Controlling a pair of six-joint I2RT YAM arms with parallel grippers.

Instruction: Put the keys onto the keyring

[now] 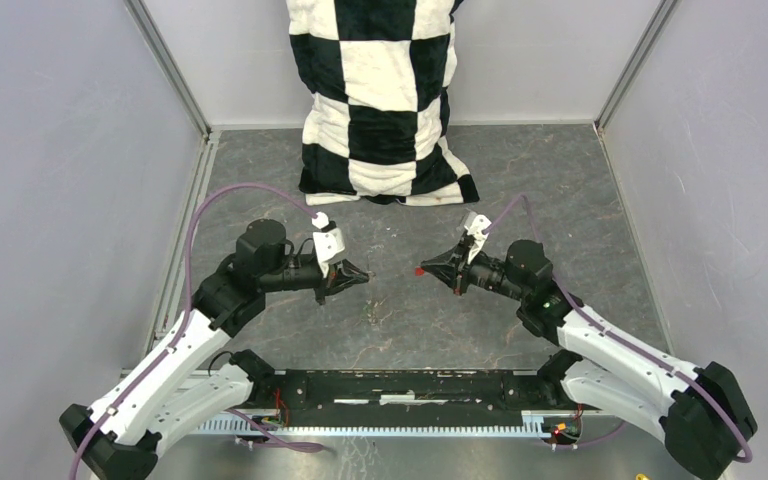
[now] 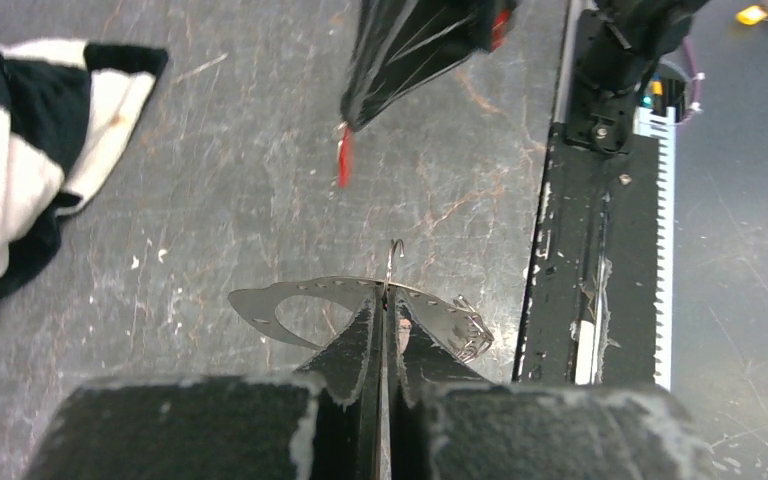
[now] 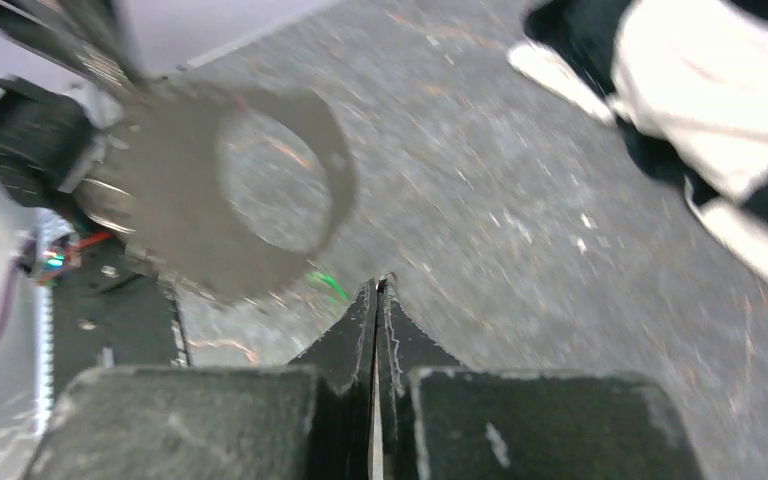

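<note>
- L arm's left gripper (image 1: 358, 272) sits at abt 9 o'clock of the table's (image 1: 520, 170) middle, tip aimed toward 3 o'clock.
- Its jaws are pinched tight on the keyring (image 2: 255, 303). From the left wrist cam the thin silvery metal fans out to both sides of the tips, w/ a small hook poking up at 12 o'clock and little links bunched at the 3 o'clock end.
- Keyring is off the table, carried edge-on at the fingertips. In the right wrist cam it shows as a big blurred grey loop at 10 o'clock.
- R arm's right gripper (image 1: 428, 268) is opposite, at abt 3 o'clock of centre, tip aimed toward 9 o'clock. The two tips face each other w/ a gap between, not touching.
- Its jaws are closed down on the red key (image 1: 419, 270), which sticks out at the very tip. In the left wrist cam it hangs below that tip, apart from the keyring's hook.
- Right wrist cam: fingers (image 3: 355, 330) pressed together, the key itself not visible from there.
- Green key (image 3: 326, 286) lies loose on the table, below the gap between the tips, nobody touching it.
- Black-and-white checkered cloth (image 1: 385, 100) is slumped against the back wall at 12 o'clock, well apart from both arms.
</note>
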